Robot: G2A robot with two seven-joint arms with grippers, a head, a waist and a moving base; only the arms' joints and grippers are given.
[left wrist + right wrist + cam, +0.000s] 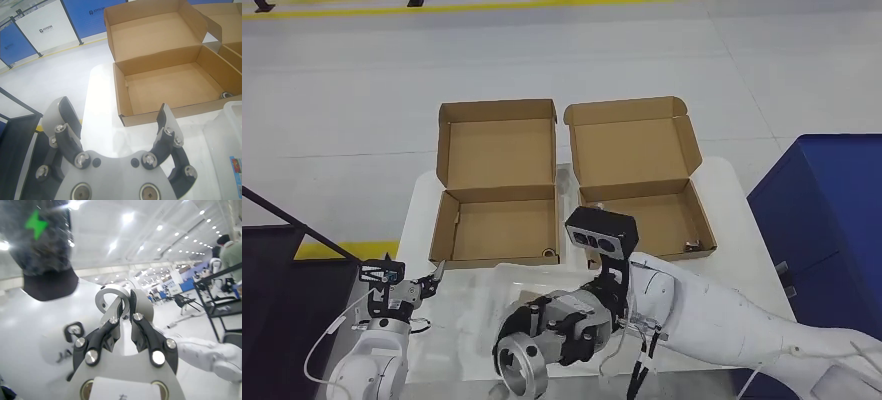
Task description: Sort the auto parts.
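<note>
My right gripper [125,306] is shut on a silver metal ring [113,294], one finger inside the ring and one outside. From above, that ring [522,367] hangs over the table's near edge, in front of the clear plastic bin [467,305]. My left gripper [117,113] is open and holds nothing; it stands over the table's near left corner [414,287], just short of the left cardboard box [170,83]. A small round bearing [225,94] lies in that box's near right corner. The right cardboard box [652,215] holds a small dark part [694,245].
Both boxes stand side by side at the table's far half with lids folded back. The clear plastic bin [225,132] lies between my two arms. A blue cabinet [832,220] stands to the table's right and a black rack [282,300] to its left.
</note>
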